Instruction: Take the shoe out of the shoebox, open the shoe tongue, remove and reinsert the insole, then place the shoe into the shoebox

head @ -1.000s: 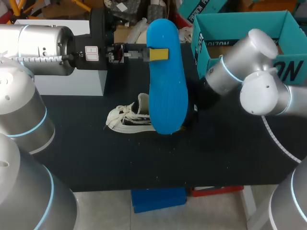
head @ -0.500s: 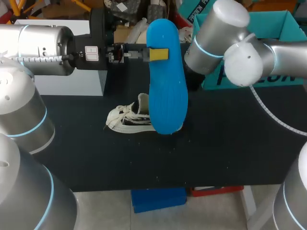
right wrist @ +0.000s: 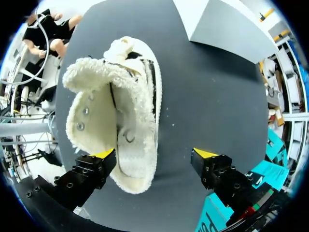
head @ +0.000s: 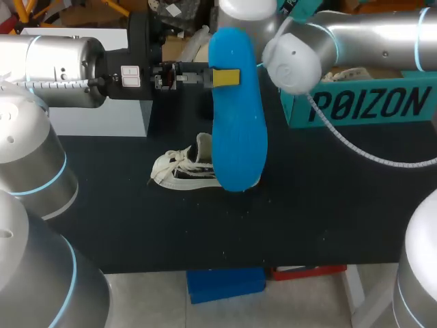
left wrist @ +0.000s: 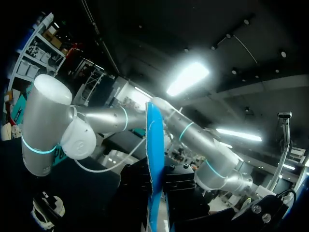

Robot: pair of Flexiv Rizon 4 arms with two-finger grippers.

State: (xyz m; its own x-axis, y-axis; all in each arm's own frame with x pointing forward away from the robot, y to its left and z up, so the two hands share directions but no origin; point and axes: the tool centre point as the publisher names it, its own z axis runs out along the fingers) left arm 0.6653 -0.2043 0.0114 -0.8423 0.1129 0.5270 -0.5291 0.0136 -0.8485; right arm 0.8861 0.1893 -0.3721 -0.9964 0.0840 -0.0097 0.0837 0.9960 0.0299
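Between the fingers of the left gripper (head: 229, 77): the blue insole (head: 237, 123), pinched from both sides near one end, one yellow tip flat against its face. Held well above the table (head: 328, 205), hanging down from the grip, lower end in front of the shoe (head: 179, 168). From the left wrist, seen edge-on as a thin blue blade running out from between the dark fingers of that gripper (left wrist: 154, 193).

Below the right gripper (right wrist: 154, 154): the same shoe (right wrist: 113, 121), white and fleecy, lying on the dark table (right wrist: 212, 87), opening and lining turned toward the wrist camera, laces bunched at the far end. Fingers spread wide, gripping nothing. One yellow tip (right wrist: 102, 153) over the shoe's near end, the other (right wrist: 205, 153) over bare table just beside it. Cannot tell whether the first tip touches the shoe. In the head view, hidden behind the insole, with only the right arm (head: 321, 48) showing, reaching in past the middle.

Beside the right arm, on its outer side: the teal shoebox (head: 362, 102), standing at the table's far edge, well apart from the shoe.
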